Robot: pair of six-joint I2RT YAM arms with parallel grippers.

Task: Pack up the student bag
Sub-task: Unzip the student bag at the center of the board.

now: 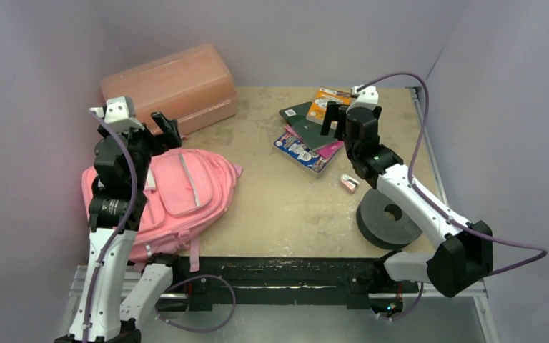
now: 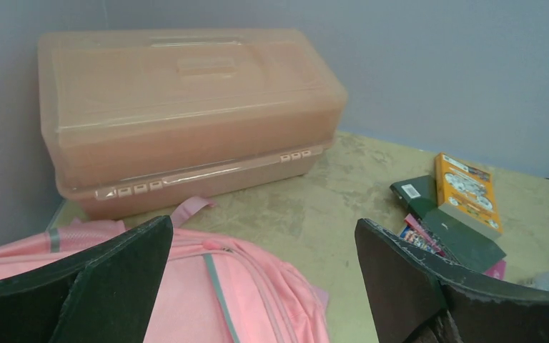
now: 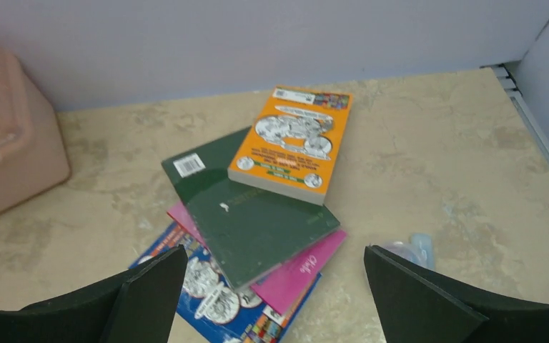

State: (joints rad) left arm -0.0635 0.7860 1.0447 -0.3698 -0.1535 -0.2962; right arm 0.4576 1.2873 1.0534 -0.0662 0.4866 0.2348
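The left hand [image 1: 166, 127] stands wide open with nothing between its fingers, just over the far end of the student bag [image 1: 186, 189] and pointing away from it. The bag, soft and pink with grey strips down its front, lies flat on the left part of the worktop [image 1: 279, 207], with its near end at the front edge beside the left arm's base. Just beyond the bag's far end, a salmon plastic box [image 2: 186, 114] with its lid shut sits against the back wall. The right hand [image 3: 275, 254] is also wide open and holds nothing. It is well to the right of the bag, poised above a loose stack of books without touching it. In that stack, an orange book [image 3: 297, 143] lies on top of a dark green book [image 3: 250, 214]. Under those is a magenta book [image 3: 304, 268], and a blue book [image 3: 214, 300] with cartoon pictures lies at the bottom. The whole stack lies far to the right of the bag, towards the back of the worktop. Nearer the front than the stack, still right of the bag, lies a small pink object [image 1: 349, 183] too small to identify. Just nearer than that, a dark grey ring [image 1: 388, 218] lies flat under the right arm.
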